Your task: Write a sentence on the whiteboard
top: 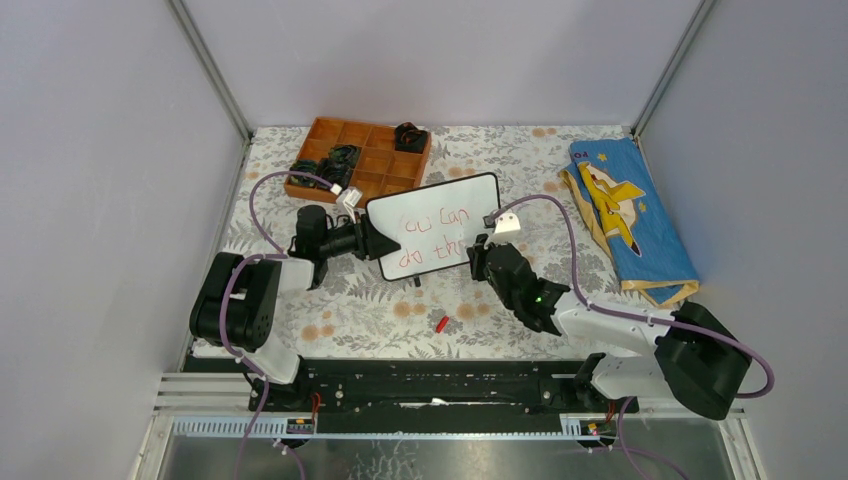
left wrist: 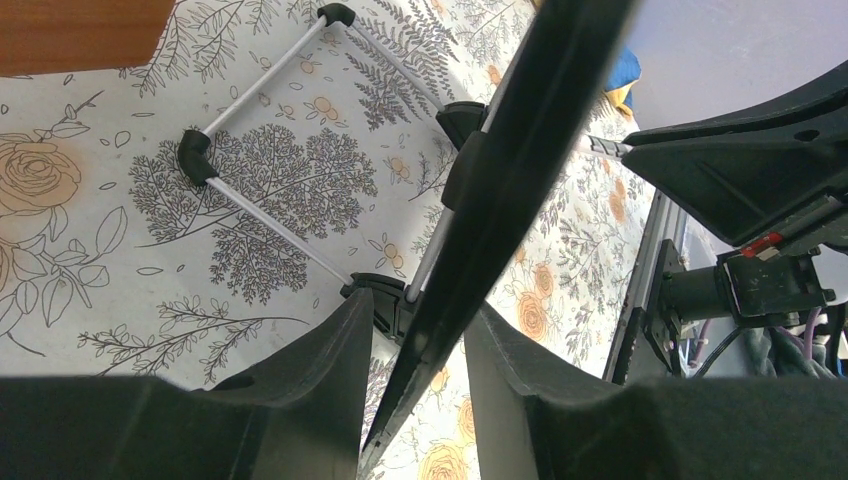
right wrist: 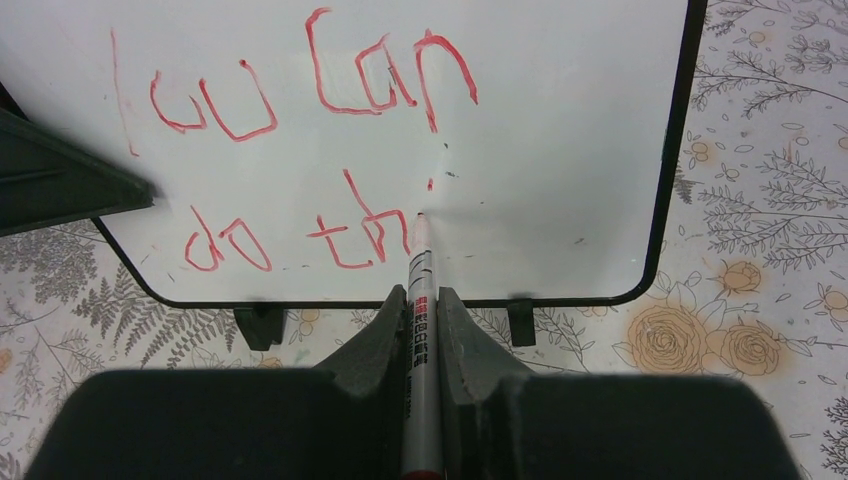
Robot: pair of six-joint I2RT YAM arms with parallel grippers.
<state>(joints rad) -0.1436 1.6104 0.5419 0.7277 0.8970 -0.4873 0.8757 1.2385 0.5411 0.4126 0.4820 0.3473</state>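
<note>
The whiteboard (top: 440, 205) stands tilted on the floral table, its face toward the arms. The sentence (top: 430, 233) is in red and reads "You can" over "do thi" in the right wrist view (right wrist: 330, 90). My left gripper (top: 378, 241) is part open around the whiteboard's left edge; in the left wrist view the dark board edge (left wrist: 540, 110) runs between its fingers (left wrist: 320, 380). My right gripper (top: 479, 256) is shut on a silver marker (right wrist: 421, 300), whose tip touches the whiteboard (right wrist: 560, 150) just after "thi". A red marker cap (top: 441, 323) lies on the table.
An orange compartment tray (top: 372, 178) with black parts stands behind the board at the left. A blue and yellow cloth (top: 630, 215) lies at the right. The board's wire stand (left wrist: 270, 215) rests on the table behind it. Grey walls enclose the table.
</note>
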